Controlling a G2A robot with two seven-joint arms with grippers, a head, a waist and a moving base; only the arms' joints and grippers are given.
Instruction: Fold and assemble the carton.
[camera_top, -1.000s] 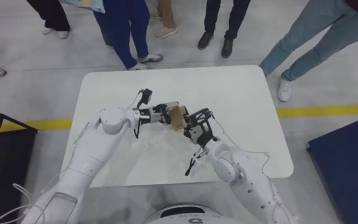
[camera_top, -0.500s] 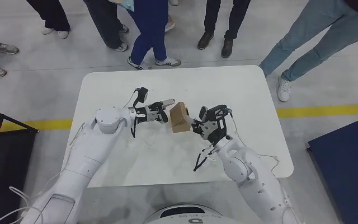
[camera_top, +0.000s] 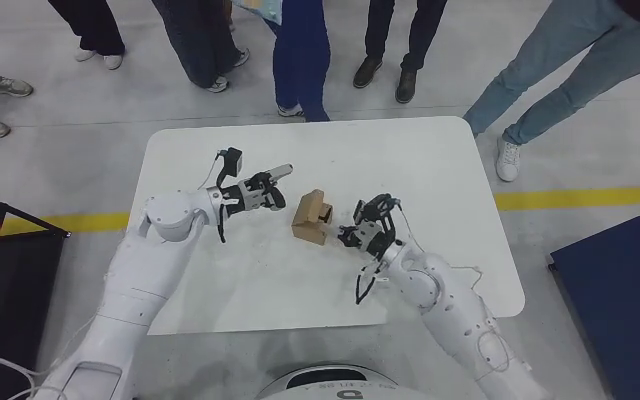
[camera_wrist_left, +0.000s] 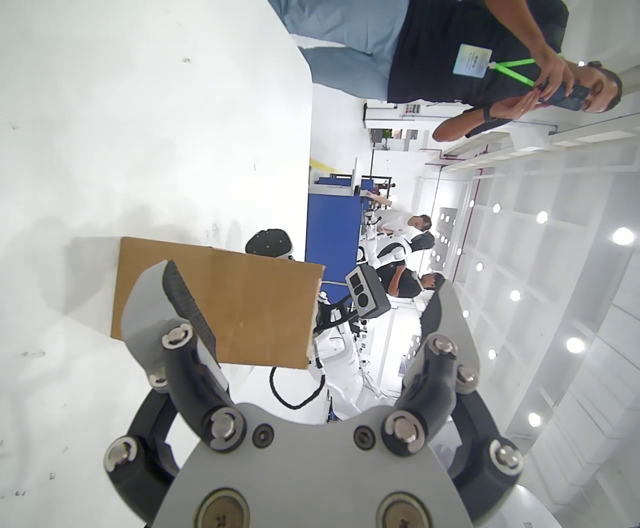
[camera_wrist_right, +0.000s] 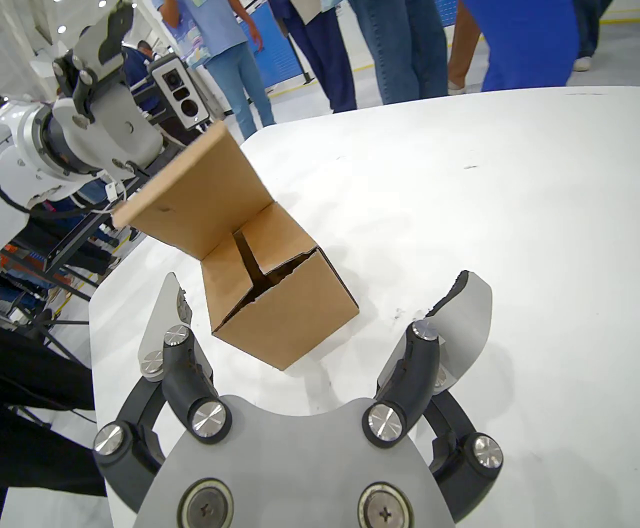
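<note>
surface: white table | on it: brown carton, one flap raised

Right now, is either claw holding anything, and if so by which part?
Nothing is held. The carton rests on the table between the left claw and the right claw, both open and clear of it.

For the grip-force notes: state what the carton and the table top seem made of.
Carton: brown cardboard, matte and unprinted; rough fibrous cut edges suggest paperboard, perhaps corrugated. Table top: smooth white surface with faint sheen and small scuffs, likely laminate or painted board; cannot tell which.
</note>
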